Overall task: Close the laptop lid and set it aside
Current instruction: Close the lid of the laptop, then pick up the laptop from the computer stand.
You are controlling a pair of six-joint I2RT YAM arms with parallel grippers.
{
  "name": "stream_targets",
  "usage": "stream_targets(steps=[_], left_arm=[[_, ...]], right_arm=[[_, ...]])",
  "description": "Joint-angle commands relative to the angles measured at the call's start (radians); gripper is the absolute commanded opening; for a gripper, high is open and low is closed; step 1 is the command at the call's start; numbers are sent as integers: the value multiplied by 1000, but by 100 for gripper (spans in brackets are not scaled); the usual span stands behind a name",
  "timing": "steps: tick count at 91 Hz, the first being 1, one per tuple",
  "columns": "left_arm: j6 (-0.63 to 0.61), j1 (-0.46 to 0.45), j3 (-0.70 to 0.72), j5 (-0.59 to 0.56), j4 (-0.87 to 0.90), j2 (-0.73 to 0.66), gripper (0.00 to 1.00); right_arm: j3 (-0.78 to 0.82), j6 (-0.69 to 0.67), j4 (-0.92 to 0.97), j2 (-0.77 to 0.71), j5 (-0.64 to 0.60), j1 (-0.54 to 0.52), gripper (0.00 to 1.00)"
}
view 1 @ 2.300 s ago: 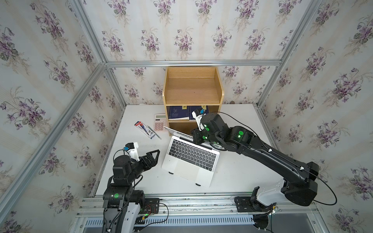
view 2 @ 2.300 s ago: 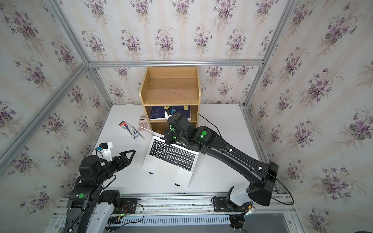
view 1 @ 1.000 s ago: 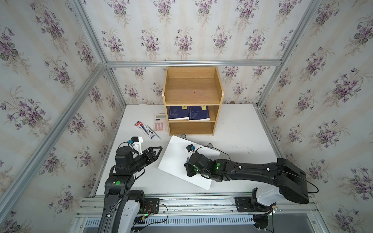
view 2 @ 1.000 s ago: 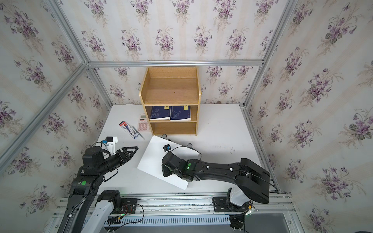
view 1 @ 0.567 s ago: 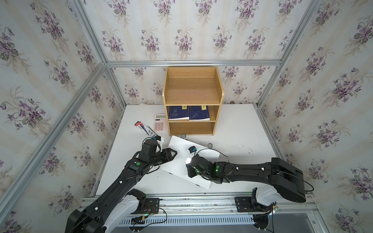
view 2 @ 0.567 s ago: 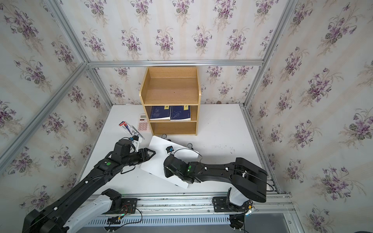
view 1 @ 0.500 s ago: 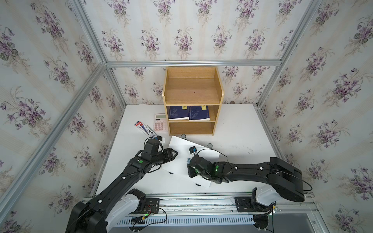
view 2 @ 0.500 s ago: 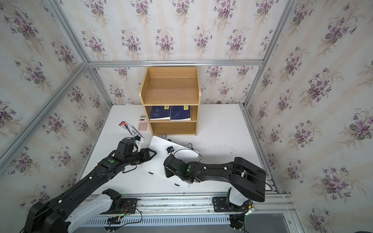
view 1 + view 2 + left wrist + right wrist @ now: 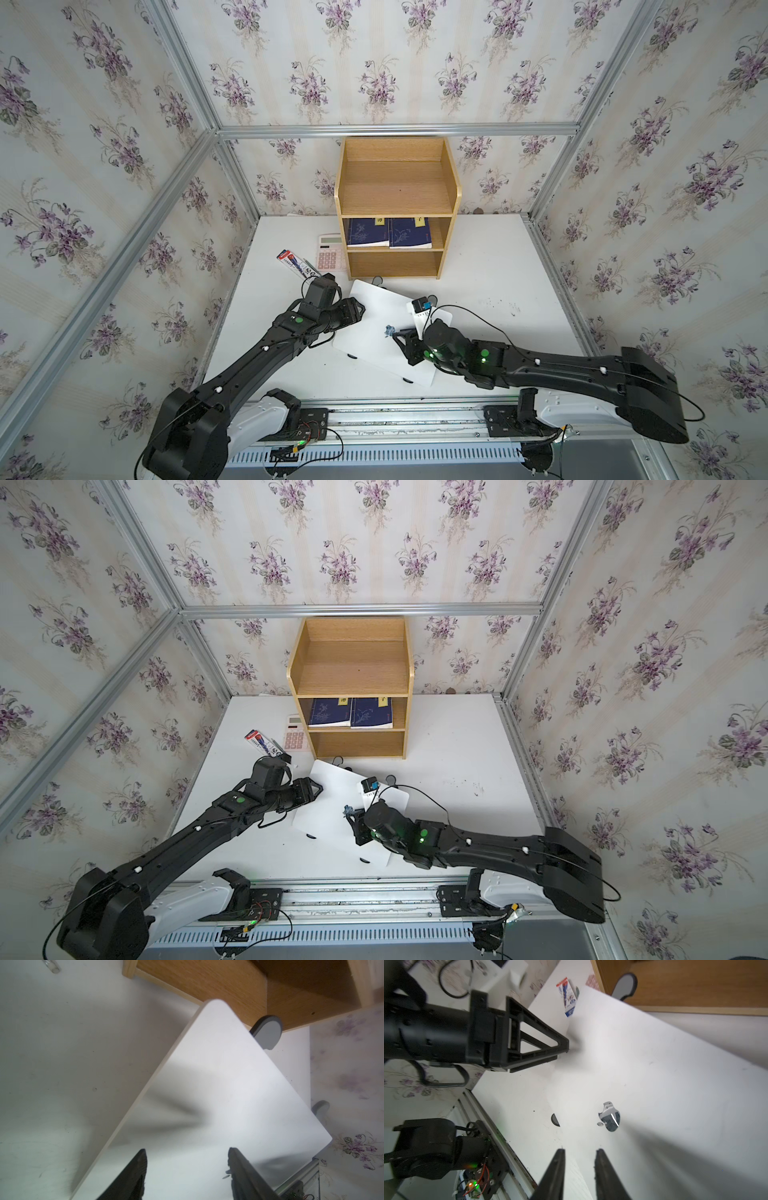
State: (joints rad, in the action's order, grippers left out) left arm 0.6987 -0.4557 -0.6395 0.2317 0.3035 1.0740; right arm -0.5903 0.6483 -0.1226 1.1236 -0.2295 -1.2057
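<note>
A: Since the laptop lid (image 9: pixel 332 808) already lies shut, is moving it the step now?

B: I judge so. The laptop (image 9: pixel 374 324) sits skewed in the middle of the table (image 9: pixel 478 270), short of the shelf (image 9: pixel 395 266). Its near edge lies over two dark tabs (image 9: pixel 352 356), so it looks propped, not flat.

A: And the grippers?

B: Nearest, the right gripper (image 9: pixel 580 1150) hovers over the lid beside the apple logo (image 9: pixel 609 1119), jaws parted, nothing between them. Slightly farther, the left gripper (image 9: pixel 187 1149) is at the lid's left edge, jaws spread too, gripping nothing; whether its tips touch I cannot tell.

A: How to do it well?

B: Take opposite edges before shifting; a smooth lid slips under a push from above. Keep it level and slow, so it does not skid off the tabs, and steer clear of the shelf and the calculator (image 9: pixel 330 251) beyond.
</note>
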Motion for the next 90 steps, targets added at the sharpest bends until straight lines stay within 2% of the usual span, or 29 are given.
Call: stream_targets(steps=[1, 4, 12, 22, 31, 46, 52, 59, 76, 81, 90], left_arm=[[-41, 1, -4, -89, 52, -62, 66], [-47, 1, 0, -110, 59, -82, 67], [-61, 0, 21, -172, 71, -137, 70], [-69, 0, 61, -235, 55, -182, 74], [-67, 2, 67, -254, 58, -189, 77], [-67, 2, 78, -184, 5, -149, 79], [-65, 6, 79, -160, -14, -120, 79], [-71, 18, 57, -114, -18, -83, 80], [-65, 27, 28, -59, -45, -60, 81], [-61, 33, 30, -60, -53, -64, 81], [-61, 58, 25, -33, -52, -60, 82]], right_arm=[[48, -32, 6, -134, -57, 0, 60], [62, -33, 37, -177, -83, 0, 69], [90, -32, 124, -290, -156, 1, 84], [144, -16, 168, -426, -225, 3, 97], [217, 11, 145, -532, -252, 18, 100], [321, 33, 101, -652, -197, 81, 100], [368, 30, 49, -687, -113, 135, 100], [428, 33, -34, -703, 69, 231, 100], [562, 102, -265, -656, 435, 467, 96], [590, 112, -336, -623, 483, 501, 94], [632, 127, -475, -524, 547, 531, 82]])
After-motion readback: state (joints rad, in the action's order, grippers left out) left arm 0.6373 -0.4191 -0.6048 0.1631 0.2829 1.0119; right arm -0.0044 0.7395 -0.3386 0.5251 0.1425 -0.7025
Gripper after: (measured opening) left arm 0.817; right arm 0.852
